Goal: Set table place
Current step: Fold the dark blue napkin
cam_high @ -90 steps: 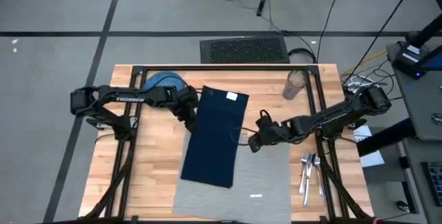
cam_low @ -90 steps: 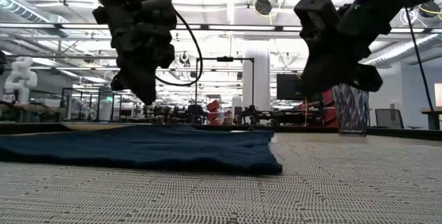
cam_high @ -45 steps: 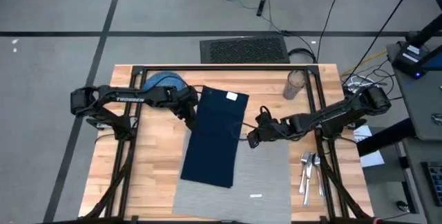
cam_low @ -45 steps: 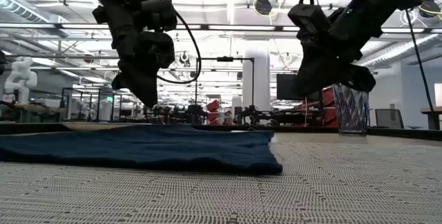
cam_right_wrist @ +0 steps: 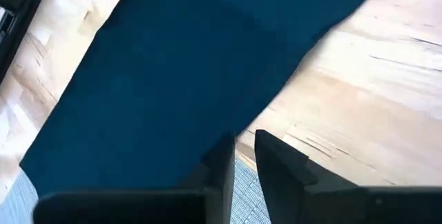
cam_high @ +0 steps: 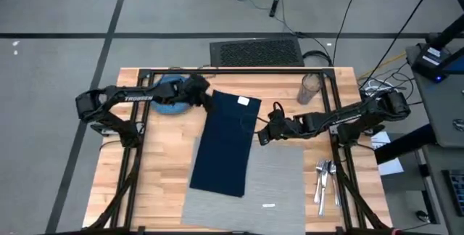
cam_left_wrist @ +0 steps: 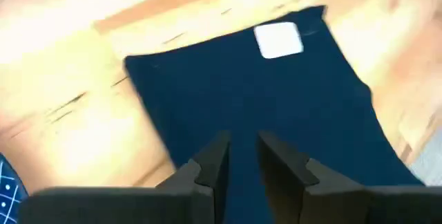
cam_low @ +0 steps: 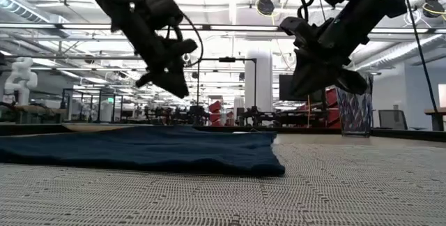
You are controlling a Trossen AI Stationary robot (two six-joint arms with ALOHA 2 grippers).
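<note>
- A wooden worktop [cam_high: 156, 170] of light butcher-block strips, with thin black frame rails, seen from above.
- A light-grey rectangular placemat [cam_high: 279, 184] lies flat on the near middle of the worktop, a small white tag on it close to the near edge.
- A dark navy napkin [cam_high: 226, 142] lies lengthwise and slightly slanted; its near right part overlaps the placemat's left side, and its far end rests on bare wood. A small white label sits near its far right corner.
- A blue dish [cam_high: 167, 94] sits on the far left of the worktop, partly hidden under the left arm.
- The left pincer [cam_high: 202, 90] hangs above the worktop just beside the napkin's far left corner, between dish and napkin. In its wrist view the two dark fingers [cam_left_wrist: 213, 165] stand close together with a narrow gap, holding nothing.
- The right pincer [cam_high: 262, 136] hangs at the napkin's right edge, near where it meets the placemat's far edge. Its fingers [cam_right_wrist: 273, 155] are also nearly closed and empty.
- In the low view both pincers are clear of the cloth, not touching it.
- A clear drinking glass [cam_high: 309, 88] stands upright at the far right of the worktop.
- Silver cutlery [cam_high: 323, 177] lies in a bunch on the wood just right of the placemat.
</note>
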